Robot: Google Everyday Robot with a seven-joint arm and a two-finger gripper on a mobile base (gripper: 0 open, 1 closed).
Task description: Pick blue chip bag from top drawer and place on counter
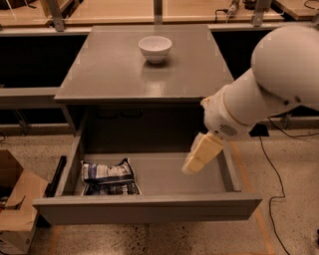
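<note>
Camera view: looks down from in front on a grey cabinet with its drawer pulled out.
Counter surface (109,69): flat, grey and slightly glossy top of the cabinet; it carries a single bowl.
Bowl (155,48): white and upright, standing towards the back of the counter surface, a little right of centre.
Top drawer (149,208): wide, shallow and grey; open towards the camera, with a plain flat front panel and a smooth grey inside.
Blue chip bag (108,178): lies flat on the drawer floor in the front left corner, close against the left wall; crinkled foil, dark blue with a pale upper part and white print.
Arm (269,84): large white rounded segments that enter from the right edge and slope down to the left, in front of the right end of the cabinet.
Gripper (192,165): cream-coloured, pointing down and to the left over the right half of the open drawer, well apart from the blue chip bag and holding nothing.
Gripper state: cannot be told from this angle.
Cardboard box (17,199): brown, open, on the floor to the left of the drawer.
Benches (114,10): light wood, running behind the cabinet.
Cable (271,174): dark, trailing across the speckled floor on the right.
</note>
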